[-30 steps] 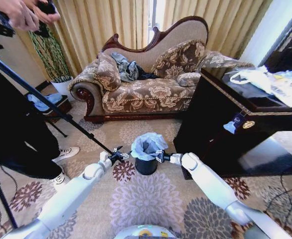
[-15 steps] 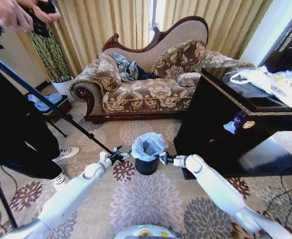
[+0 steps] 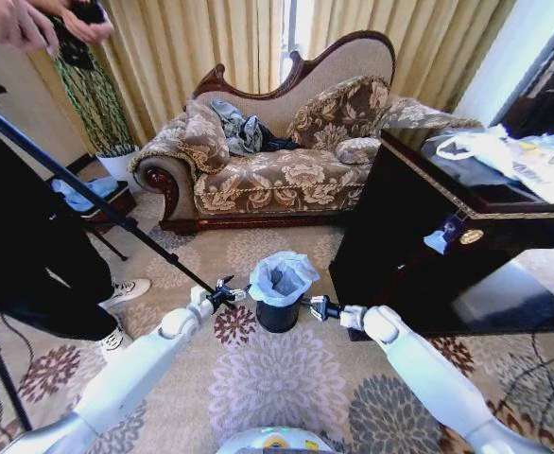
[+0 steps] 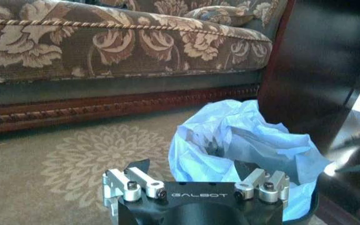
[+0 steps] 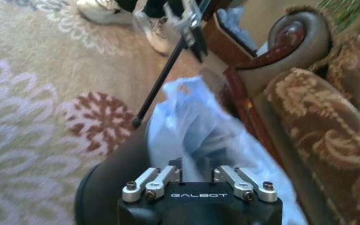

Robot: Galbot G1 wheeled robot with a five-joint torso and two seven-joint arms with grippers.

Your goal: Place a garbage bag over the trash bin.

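Head view first: garbage bag (image 3: pixel 282 276) seated in the trash bin (image 3: pixel 277 317) on the carpet between sofa (image 3: pixel 258 180) and dark cabinet (image 3: pixel 400 227), pale blue rim puffed above the black wall. Looks mostly fitted, though not pulled snug. Left gripper (image 3: pixel 228 294) parked just beside the bag's left edge, probably guarding that side of the rim. Right gripper (image 3: pixel 313 306) a short way off the bin's right flank, touching nothing.

Over to the left wrist: left gripper (image 4: pixel 191 168) spread wide, nothing between the fingers, aimed straight at the garbage bag (image 4: pixel 255 145). Crumpled plastic folded outward over the trash bin (image 4: pixel 312 210), so likely lined up for one more tug.

Now the right wrist: right gripper (image 5: pixel 197 169) narrowed to a small gap, holding nothing, looking down on the garbage bag (image 5: pixel 192 122) and the trash bin (image 5: pixel 111 183).

Against a second ago: right gripper backed away from the rim it was pressed against; left gripper barely shifted; bag mouth rounder and more open.
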